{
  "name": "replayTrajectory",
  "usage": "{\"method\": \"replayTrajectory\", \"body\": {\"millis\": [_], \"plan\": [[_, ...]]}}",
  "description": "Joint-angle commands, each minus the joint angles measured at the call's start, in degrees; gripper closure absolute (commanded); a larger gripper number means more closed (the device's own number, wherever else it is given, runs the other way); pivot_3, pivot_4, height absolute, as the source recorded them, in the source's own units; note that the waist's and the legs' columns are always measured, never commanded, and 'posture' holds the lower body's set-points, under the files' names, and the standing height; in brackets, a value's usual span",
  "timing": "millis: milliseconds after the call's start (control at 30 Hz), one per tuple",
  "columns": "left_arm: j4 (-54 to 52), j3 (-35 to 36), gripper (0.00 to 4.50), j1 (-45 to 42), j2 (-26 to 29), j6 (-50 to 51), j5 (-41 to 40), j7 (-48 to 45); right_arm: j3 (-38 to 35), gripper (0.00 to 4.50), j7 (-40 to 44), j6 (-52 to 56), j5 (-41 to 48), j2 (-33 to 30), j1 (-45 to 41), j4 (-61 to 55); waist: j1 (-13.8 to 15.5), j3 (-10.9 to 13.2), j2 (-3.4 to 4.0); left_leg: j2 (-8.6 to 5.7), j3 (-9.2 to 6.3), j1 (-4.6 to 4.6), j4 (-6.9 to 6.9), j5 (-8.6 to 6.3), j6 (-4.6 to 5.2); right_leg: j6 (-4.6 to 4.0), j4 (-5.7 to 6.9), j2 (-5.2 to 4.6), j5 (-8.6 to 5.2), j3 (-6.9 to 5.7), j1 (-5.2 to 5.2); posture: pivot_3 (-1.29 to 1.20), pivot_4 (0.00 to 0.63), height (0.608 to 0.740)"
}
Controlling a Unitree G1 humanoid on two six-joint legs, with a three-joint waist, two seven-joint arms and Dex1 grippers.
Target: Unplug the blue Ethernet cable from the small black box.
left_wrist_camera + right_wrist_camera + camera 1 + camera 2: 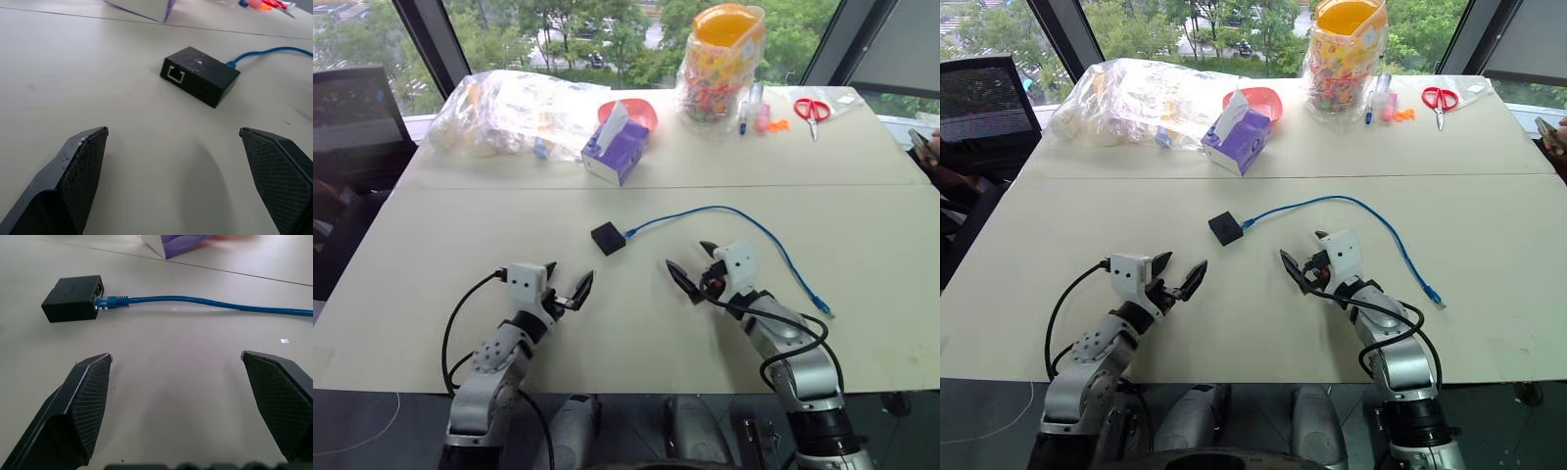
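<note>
Both grippers, left (568, 284) and right (692, 266), hover spread and empty just short of the small black box (608, 238), where the blue Ethernet cable (724, 211) sits plugged, so tugging one-handed would likely drag the light box along.

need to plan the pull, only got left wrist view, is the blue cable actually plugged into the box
Observer: Yes, the blue Ethernet cable sits plugged into the small black box, on a side facing away from your camera.
Operator: where's its other end
Observer: Loose on the table, past the right gripper.
Operator: right gripper free
Observer: Open and empty, short of the cable.
</note>
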Motion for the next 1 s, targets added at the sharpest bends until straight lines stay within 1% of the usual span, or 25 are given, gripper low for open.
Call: {"method": "replayTrajectory", "body": {"millis": [33, 367, 633, 800, 900, 967, 1000], "plan": [[-4.1, 1.4, 0.0, 1.3, 0.6, -0.3, -0.7, 0.3, 0.6, 0.1, 1.1, -0.6, 0.6, -0.3, 0.4, -2.1, 0.0, 0.0, 0.01, 0.0, 0.0, 0.0, -0.01, 0.0, 0.0, 0.0, 0.0, 0.0, 0.0, 0.0, 0.0, 0.0, 0.15, 0.74], [-8.7, 1.0, 0.0, 4.2, 0.5, 1.3, -1.3, 0.6, 0.4, 0.1, 3.9, -1.9, 0.6, -1.3, -2.4, 3.6, 0.0, 0.0, -0.01, 0.0, 0.01, -0.01, 0.02, 0.0, 0.0, -0.14, 0.0, -0.01, -0.04, 0.0, 0.0, 0.0, 0.15, 0.74], [-8.5, 2.8, 0.0, 4.0, 1.2, 2.3, -3.3, -0.2, 0.0, 0.1, 10.9, 0.1, 2.8, -6.0, -6.3, 4.3, 0.1, 0.0, -0.03, 0.0, 0.01, -0.02, 0.02, 0.0, 0.0, -0.12, -0.01, 0.0, -0.03, 0.0, 0.0, 0.0, 0.15, 0.74], [-8.2, 3.1, 0.0, 2.6, 1.6, 3.4, -4.1, -0.3, 2.7, 0.1, 18.0, 2.3, 3.4, -10.6, -8.7, 4.4, 0.1, 0.0, -0.04, 0.0, 0.02, -0.02, 0.03, 0.0, 0.0, -0.12, -0.01, -0.01, -0.03, 0.0, 0.01, 0.0, 0.15, 0.74], [-7.1, 2.9, 0.0, 1.6, 2.4, 3.3, -4.4, -1.2, 4.5, 0.1, 24.7, 4.5, 3.7, -14.7, -15.2, 6.3, -0.1, 0.1, 0.0, 0.0, 0.04, -0.02, 0.03, 0.0, 0.0, -0.11, -0.01, -0.01, -0.02, 0.0, -0.01, 0.0, 0.15, 0.74], [-6.9, 2.8, 0.0, 1.0, 2.5, 3.3, -4.6, -1.4, 5.3, 0.1, 27.3, 4.4, 3.6, -16.0, -19.0, 8.0, -0.1, 0.1, 0.02, 0.0, 0.07, -0.01, 0.08, 0.0, 0.0, -0.13, -0.01, -0.01, 0.0, 0.0, -0.01, 0.0, 0.15, 0.74], [-6.7, 2.7, 0.0, 0.8, 2.6, 3.2, -4.7, -1.7, 6.2, 0.1, 28.8, 4.7, 3.2, -16.5, -22.5, 9.6, -0.1, 0.1, 0.0, 0.0, 0.06, -0.01, 0.08, 0.0, 0.0, -0.12, 0.0, -0.01, 0.02, 0.0, 0.0, 0.0, 0.15, 0.74]]}}
